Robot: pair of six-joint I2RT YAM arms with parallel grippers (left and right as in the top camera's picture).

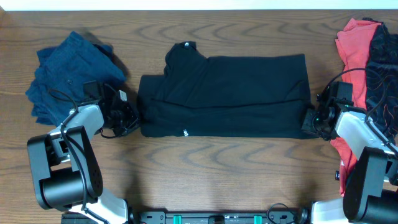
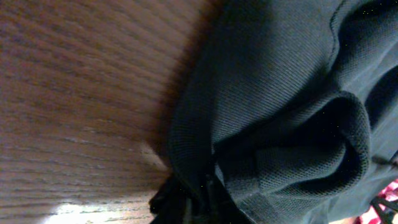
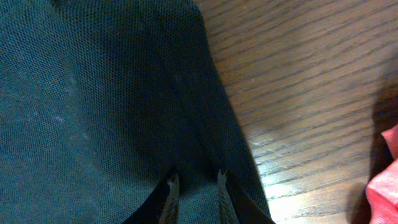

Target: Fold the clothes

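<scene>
A black shirt (image 1: 224,93) lies flat across the middle of the table, folded lengthwise, with its collar at the far left. My left gripper (image 1: 129,118) is at the shirt's near left corner. In the left wrist view its dark jaws (image 2: 196,199) are shut on a bunched fold of the black shirt (image 2: 280,93). My right gripper (image 1: 309,122) is at the near right corner. In the right wrist view its two fingertips (image 3: 196,186) are open at the edge of the black shirt (image 3: 93,93), which lies against the wood.
A crumpled blue garment (image 1: 65,68) lies at the far left. A red garment (image 1: 354,46) with a dark patterned piece (image 1: 382,56) over it lies at the far right, and its red edge shows in the right wrist view (image 3: 385,180). The table is brown wood (image 1: 217,168).
</scene>
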